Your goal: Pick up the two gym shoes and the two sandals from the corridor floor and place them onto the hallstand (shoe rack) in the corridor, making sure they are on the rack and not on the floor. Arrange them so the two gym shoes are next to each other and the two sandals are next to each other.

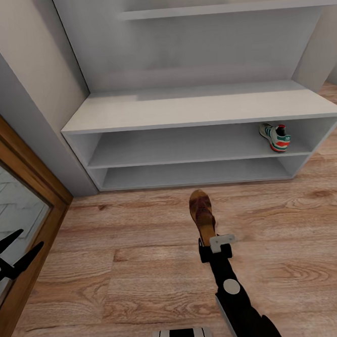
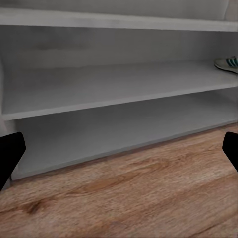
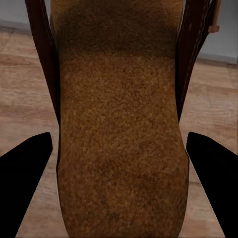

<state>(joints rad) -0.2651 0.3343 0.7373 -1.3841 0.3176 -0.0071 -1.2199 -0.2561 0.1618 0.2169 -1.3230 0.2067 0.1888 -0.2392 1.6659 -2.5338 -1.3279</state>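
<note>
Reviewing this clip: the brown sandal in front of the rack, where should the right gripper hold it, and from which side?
Grip the sandal across its narrow heel end, coming from the robot's side: the toe points at the rack, and the right gripper already sits there.

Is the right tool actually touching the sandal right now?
Cannot tell. In the right wrist view the sandal lies between the right tool's fingers, but no contact or gap shows plainly.

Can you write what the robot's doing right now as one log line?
right gripper: at sandal, contact unclear | left gripper: open, empty | gym shoe: on hallstand upper shelf
</note>
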